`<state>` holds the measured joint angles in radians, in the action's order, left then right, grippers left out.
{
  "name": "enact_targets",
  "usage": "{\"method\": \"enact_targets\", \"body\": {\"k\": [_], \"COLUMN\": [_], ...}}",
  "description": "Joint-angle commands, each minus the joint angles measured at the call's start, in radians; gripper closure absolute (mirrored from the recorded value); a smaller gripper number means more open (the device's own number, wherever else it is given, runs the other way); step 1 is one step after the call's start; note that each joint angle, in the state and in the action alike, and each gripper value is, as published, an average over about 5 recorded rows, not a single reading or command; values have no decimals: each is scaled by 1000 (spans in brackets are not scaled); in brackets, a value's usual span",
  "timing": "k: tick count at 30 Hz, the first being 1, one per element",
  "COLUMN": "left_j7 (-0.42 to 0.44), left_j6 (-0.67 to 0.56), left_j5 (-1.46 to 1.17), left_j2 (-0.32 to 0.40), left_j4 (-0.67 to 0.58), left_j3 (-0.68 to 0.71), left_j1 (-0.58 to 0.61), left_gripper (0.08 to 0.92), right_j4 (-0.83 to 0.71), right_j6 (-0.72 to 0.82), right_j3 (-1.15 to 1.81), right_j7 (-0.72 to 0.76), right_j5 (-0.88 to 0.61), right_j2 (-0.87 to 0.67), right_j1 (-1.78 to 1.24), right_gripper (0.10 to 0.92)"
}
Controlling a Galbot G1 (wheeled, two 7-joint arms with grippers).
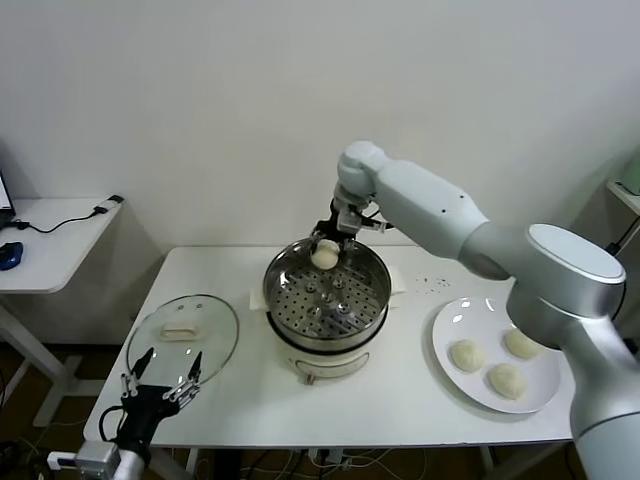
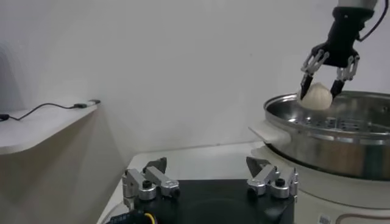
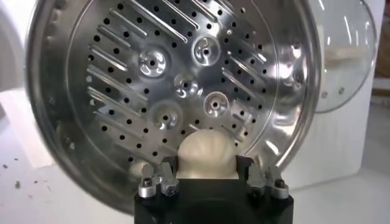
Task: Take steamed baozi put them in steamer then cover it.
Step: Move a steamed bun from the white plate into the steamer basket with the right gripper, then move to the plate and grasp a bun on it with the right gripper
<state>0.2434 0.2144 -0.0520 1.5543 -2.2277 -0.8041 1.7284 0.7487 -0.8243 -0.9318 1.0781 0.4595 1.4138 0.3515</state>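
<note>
One pale baozi (image 1: 324, 255) above far rim of open steel steamer (image 1: 327, 296); three baozi (image 1: 497, 363) on plate.

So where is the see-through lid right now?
In the head view, the glass lid lies flat on the white table, left of the steamer, just ahead of the left gripper.

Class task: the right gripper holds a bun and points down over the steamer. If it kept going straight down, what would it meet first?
Most likely the perforated tray of the steamer, near its far rim. The right gripper holds the baozi just above it, so the bun would touch first. Exact depth is unclear.
</note>
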Motion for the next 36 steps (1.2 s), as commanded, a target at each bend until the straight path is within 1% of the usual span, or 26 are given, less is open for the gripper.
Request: {"method": "enact_targets", "body": {"k": [1, 4, 9, 11, 13, 16, 19, 21, 23, 26, 29, 32, 36], "left_j7": [0, 0, 1, 1, 2, 3, 3, 3, 3, 3, 4, 6, 8], "left_j6": [0, 0, 1, 2, 3, 4, 3, 3, 4, 4, 5, 7, 10], "left_j5": [-1, 0, 0, 0, 0, 2, 3, 3, 3, 4, 4, 4, 2], "left_j2": [2, 4, 6, 6, 6, 8, 9, 8, 7, 8, 9, 8, 3], "left_j4": [0, 0, 0, 1, 1, 1, 1, 2, 5, 8, 7, 8, 11], "left_j3": [0, 0, 1, 1, 3, 6, 6, 5, 4, 5, 10, 14, 15], "left_j1": [-1, -3, -6, -6, -7, -8, -6, -5, -6, -6, -6, -9, -15], "left_gripper": [177, 177, 177, 177, 177, 177, 177, 177, 177, 177, 177, 177, 177], "right_j4": [-29, -31, -45, -53, -58, -54, -36, -26, -17, 11, 56, 120, 207], "right_j6": [-48, -48, -48, -48, -48, -48, -36, 1, 48, 113, 181, 267, 465], "right_j3": [-19, -4, 46, 58, 59, 53, 23, 5, 7, 39, 51, 49, 26], "right_j7": [-38, -43, -76, -83, -83, -70, -39, -2, 40, 112, 183, 231, 251], "right_j5": [45, 80, 199, 216, 209, 183, 101, 11, -69, -143, -251, -377, -500], "right_j2": [18, 22, 30, 33, 35, 31, 18, 10, 2, -18, -60, -132, -266], "right_j1": [-18, -33, -61, -65, -66, -65, -58, -49, -37, -11, 30, 68, 107], "right_gripper": [396, 397, 397, 396, 379, 311, 238, 213, 206, 203, 203, 202, 203]}}
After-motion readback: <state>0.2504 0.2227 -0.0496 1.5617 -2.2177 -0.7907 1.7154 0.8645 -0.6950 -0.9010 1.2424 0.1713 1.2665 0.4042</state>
